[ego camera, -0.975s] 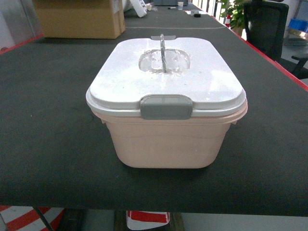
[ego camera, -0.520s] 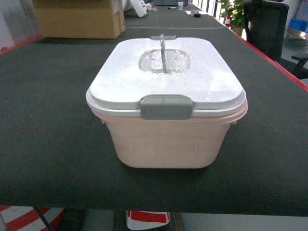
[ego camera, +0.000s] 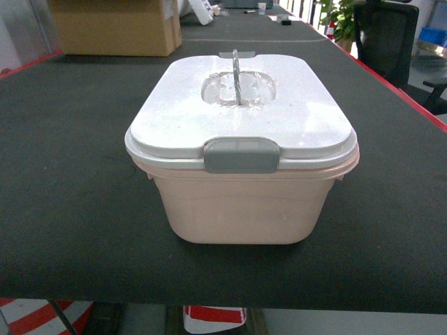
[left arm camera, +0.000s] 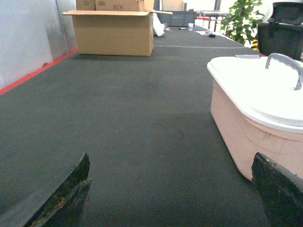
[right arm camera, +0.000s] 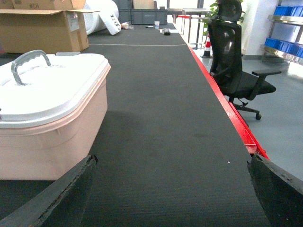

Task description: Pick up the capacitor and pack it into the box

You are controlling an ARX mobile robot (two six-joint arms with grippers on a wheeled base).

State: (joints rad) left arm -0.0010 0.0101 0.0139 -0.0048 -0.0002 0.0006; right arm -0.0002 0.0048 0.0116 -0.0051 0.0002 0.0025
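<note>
On the worktop [ego camera: 70, 209], centre: box [ego camera: 241, 202], lid latched, between both pincers; left pincer [left arm camera: 173, 189] and right pincer [right arm camera: 173, 194] spread wide, equally near; no capacitor visible.

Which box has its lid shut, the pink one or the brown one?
The pink box is shut: its white lid sits on top, with the grey latch down. The brown cardboard carton behind it has its flaps open.

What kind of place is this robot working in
Probably a workshop or warehouse-style lab. A long dark-matted workbench with red edging holds the pink box and a cardboard carton, with an office chair and blue bins on shelving alongside.
</note>
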